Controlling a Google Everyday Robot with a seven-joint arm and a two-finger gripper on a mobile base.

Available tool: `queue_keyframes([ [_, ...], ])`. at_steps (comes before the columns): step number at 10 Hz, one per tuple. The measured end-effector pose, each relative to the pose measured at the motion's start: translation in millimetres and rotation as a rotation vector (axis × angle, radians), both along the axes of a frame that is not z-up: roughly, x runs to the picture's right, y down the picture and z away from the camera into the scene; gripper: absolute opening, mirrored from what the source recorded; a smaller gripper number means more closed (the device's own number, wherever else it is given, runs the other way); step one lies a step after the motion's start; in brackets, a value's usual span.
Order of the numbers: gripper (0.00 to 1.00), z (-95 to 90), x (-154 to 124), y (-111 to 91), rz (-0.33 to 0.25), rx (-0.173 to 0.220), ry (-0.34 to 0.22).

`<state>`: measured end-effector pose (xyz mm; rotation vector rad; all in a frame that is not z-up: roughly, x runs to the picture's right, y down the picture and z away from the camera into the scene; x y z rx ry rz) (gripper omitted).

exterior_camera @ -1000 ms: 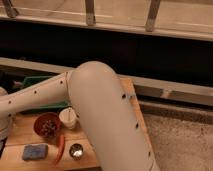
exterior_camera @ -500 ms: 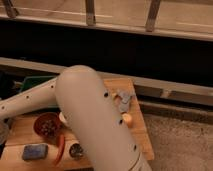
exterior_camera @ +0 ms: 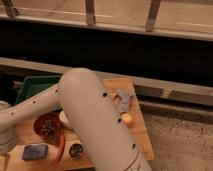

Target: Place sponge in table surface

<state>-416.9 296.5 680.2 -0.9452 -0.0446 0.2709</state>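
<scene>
The sponge, flat, rectangular and blue-grey, lies on the light wooden table surface near its front left corner, with nothing touching it. My big white arm rises from the bottom middle and bends left across the table, passing above and behind the sponge. The gripper itself is partly in view at the lower left edge.
A red bowl stands just behind the sponge, next to a white cup half hidden by the arm. A red-orange stick and a small round can lie to the sponge's right. A green tray sits at the back left, a grey-blue lump and a small pale cylinder on the right.
The arm's thick link has swung leftward, uncovering the right part of the table with the grey-blue lump and pale cylinder. The sponge has not moved.
</scene>
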Motion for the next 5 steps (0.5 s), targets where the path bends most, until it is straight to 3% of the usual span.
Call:
queue_keyframes([
  [5,0.8,20.5,37,-8,0.015,0.012,0.076],
])
